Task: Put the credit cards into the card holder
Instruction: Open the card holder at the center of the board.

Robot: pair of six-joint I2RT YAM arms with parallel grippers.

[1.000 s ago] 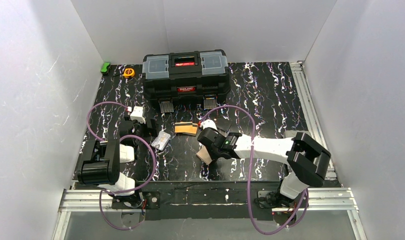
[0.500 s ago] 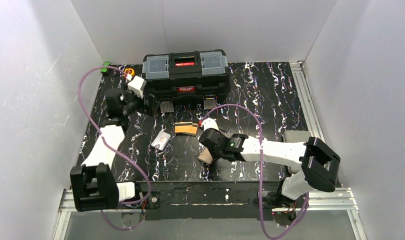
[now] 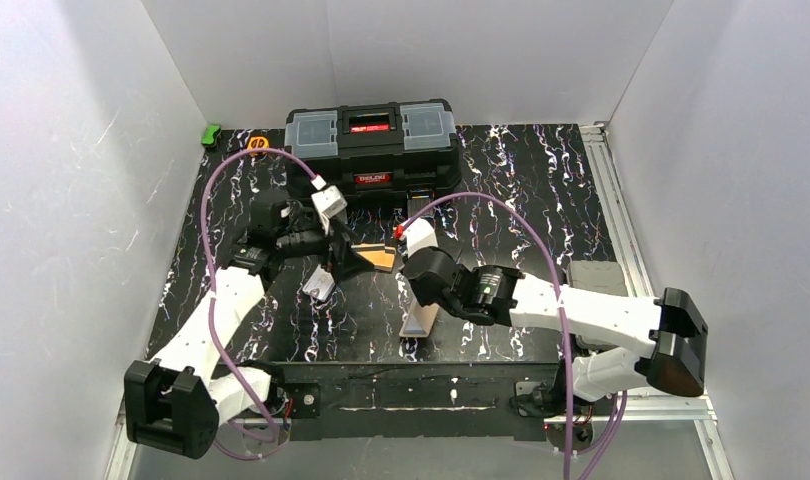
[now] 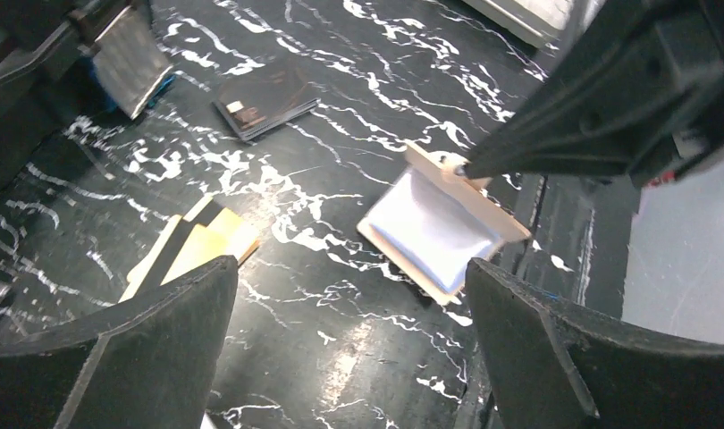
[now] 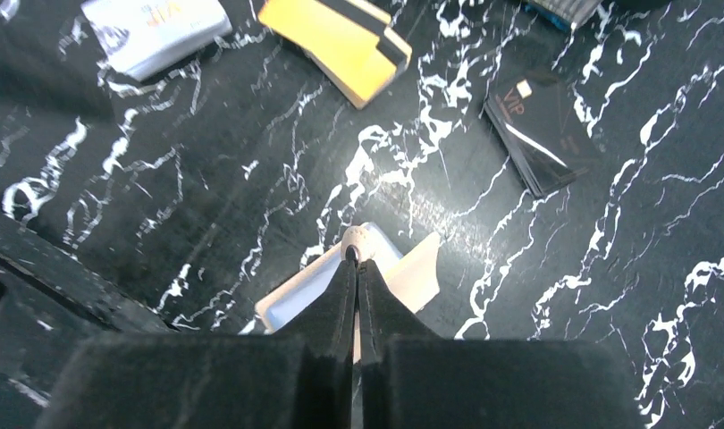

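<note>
**A:** Status?

**B:** Right gripper (image 5: 357,264) is closed tight, and it looks pinched on the snap-tab edge of the card holder (image 4: 434,228). The holder sits at the near edge of the table (image 3: 521,200), propped open with its clear pocket facing up. Left gripper (image 4: 349,273) hangs with jaws wide apart just above the credit cards (image 4: 193,250). That's the orange-gold stack with the dark stripe, mid-table in front of the toolbox (image 3: 371,150). It isn't touching them.

**A:** Any card in yet?

**B:** None I can see. I'd call this step picking the first card.

**A:** What does the next move need?

**B:** Left drops and takes the top card only. It's thin and lying flat, so probably work an edge up. Then line it up with the pocket mouth.
</note>
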